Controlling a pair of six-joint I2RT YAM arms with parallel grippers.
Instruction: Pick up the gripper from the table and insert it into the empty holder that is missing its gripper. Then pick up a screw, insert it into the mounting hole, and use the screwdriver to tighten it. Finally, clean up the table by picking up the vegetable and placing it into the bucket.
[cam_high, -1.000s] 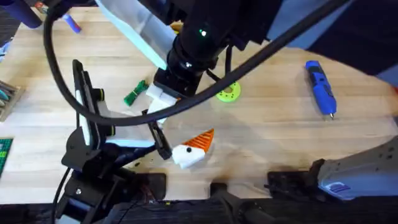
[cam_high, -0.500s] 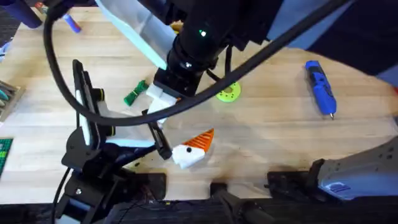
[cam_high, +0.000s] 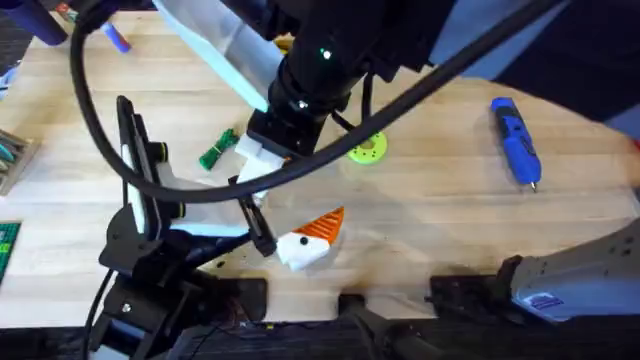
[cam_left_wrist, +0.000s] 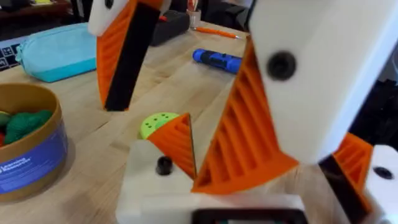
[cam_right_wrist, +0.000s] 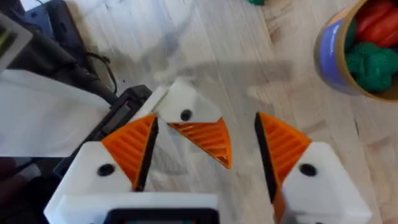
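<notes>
Nothing differs from the earlier frame. We see our right hand (cam_right_wrist: 205, 155) spread apart above the loose gripper (cam_right_wrist: 198, 127); our left hand (cam_left_wrist: 180, 87) is apart too.

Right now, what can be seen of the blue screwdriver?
The screwdriver is a chunky, bright-blue, pen-shaped tool, plastic by its look, with darker markings along its body and a short metal tip. It lies flat on the wooden table, toward the table's right side, with its tip pointing toward the near edge where the arms' bases are. Nothing touches it, and it lies apart from the other things.
</notes>
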